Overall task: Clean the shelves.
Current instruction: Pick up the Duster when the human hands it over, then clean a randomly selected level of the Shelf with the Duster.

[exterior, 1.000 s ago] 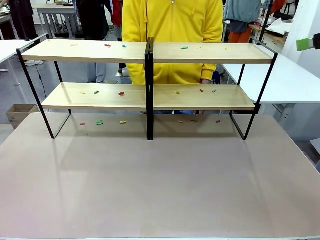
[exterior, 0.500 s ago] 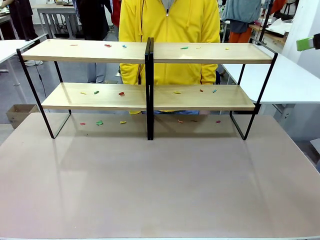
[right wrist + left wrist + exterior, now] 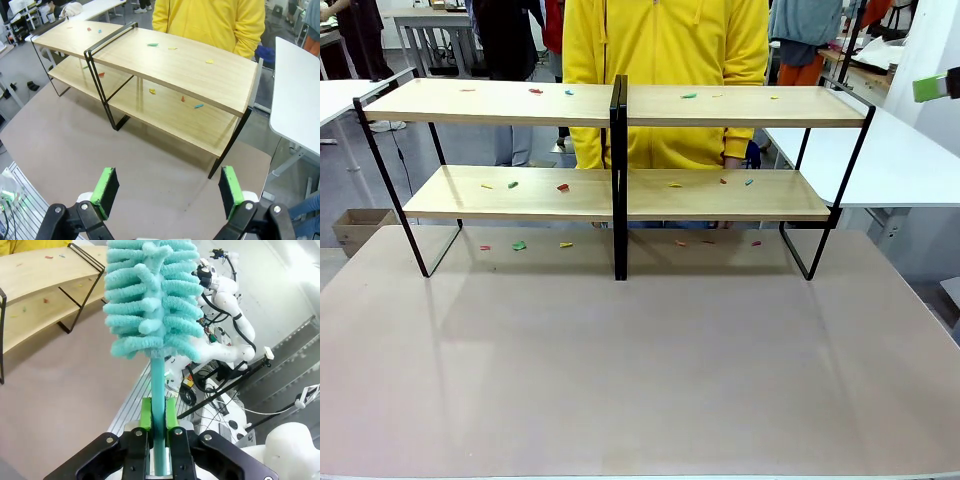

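The shelves [image 3: 740, 108] stand across the 12 o'clock end of the desk [image 3: 640, 380], spanning from about 10 to 2 o'clock, with a person in a yellow top [image 3: 665, 60] just behind them at 12. They look stiff and fairly light: two long wooden boards on a thin black frame, split by a centre post. A hard sideways push would probably slide or rock the whole rack, so it wants light strokes and no grasping at all. Small coloured scraps [image 3: 563, 187] lie on both boards and on the desk under the lower one; they look paper-light and likely to skitter or flutter away rather than collect. The thing to hold is the duster [image 3: 150, 295], and the left gripper [image 3: 158, 412] has it, its fingers [image 3: 145, 412] pressed tight onto the slim teal stem well below the fluffy head. That head looks soft and will give on contact, but the smooth stem could twist in such a narrow pinch if the head drags. From the right wrist, the right gripper [image 3: 170, 190] hangs over the desk at the 6 o'clock side of the rack, fingers [image 3: 107, 190] spread wide and carrying nothing.
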`<state>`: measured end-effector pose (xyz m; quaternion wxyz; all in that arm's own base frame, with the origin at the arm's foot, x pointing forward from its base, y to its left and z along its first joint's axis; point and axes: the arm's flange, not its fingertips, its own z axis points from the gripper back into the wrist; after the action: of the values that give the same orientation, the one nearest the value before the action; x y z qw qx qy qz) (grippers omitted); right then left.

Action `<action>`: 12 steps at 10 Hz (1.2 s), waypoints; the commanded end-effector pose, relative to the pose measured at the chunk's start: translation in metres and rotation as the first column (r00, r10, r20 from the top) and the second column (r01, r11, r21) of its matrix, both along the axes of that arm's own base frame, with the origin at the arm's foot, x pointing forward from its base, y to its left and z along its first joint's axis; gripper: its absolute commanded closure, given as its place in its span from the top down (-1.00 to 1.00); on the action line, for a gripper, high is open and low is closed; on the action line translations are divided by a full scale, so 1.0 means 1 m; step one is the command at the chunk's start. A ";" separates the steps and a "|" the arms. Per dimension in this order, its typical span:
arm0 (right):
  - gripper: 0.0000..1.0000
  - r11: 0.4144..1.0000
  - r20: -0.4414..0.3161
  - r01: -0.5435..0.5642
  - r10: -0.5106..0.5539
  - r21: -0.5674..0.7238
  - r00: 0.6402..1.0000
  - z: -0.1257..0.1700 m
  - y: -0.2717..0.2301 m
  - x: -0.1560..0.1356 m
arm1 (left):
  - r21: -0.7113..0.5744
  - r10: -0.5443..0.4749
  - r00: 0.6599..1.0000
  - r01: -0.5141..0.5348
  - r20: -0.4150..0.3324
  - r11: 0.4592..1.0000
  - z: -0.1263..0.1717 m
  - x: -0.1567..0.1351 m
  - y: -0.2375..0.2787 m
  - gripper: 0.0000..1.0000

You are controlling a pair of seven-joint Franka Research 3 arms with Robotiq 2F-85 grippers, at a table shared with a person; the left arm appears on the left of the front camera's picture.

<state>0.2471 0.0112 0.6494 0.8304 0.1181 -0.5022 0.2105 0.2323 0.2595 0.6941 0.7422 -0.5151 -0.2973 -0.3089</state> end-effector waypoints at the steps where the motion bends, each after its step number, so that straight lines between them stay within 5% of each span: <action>1: 1.00 1.000 -0.001 -0.002 0.002 0.003 1.000 0.000 -0.001 0.000 | 0.013 0.001 1.000 -0.001 0.009 1.000 0.000 -0.001 0.000 -1.00; 5: 1.00 1.000 -0.001 -0.002 0.002 0.003 1.000 0.000 -0.001 0.000 | 0.013 0.001 1.000 -0.001 0.009 1.000 0.000 -0.001 0.000 -1.00; 6: 1.00 1.000 -0.001 -0.002 0.002 0.003 1.000 0.000 -0.001 0.000 | 0.000 0.000 1.000 0.000 0.000 1.000 0.000 0.000 0.000 -0.75; 7: 1.00 1.000 -0.001 -0.002 0.002 0.003 1.000 0.000 -0.001 0.000 | 0.117 -0.156 0.984 0.166 -0.087 0.979 -0.010 -0.008 -0.022 -0.75; 8: 1.00 1.000 -0.001 -0.002 0.002 0.003 1.000 0.000 -0.001 0.000 | 0.234 -0.291 0.934 0.336 -0.207 0.912 -0.039 -0.015 -0.049 -0.75; 12: 1.00 1.000 -0.001 -0.002 0.002 0.003 1.000 0.000 -0.001 0.000 | 0.363 -0.384 0.733 0.635 -0.561 0.682 -0.165 -0.022 -0.145 -0.75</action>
<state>0.2471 0.0113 0.6494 0.8304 0.1180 -0.5021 0.2106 0.2195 0.1305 0.5501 0.7852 -0.4419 0.1085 -0.4199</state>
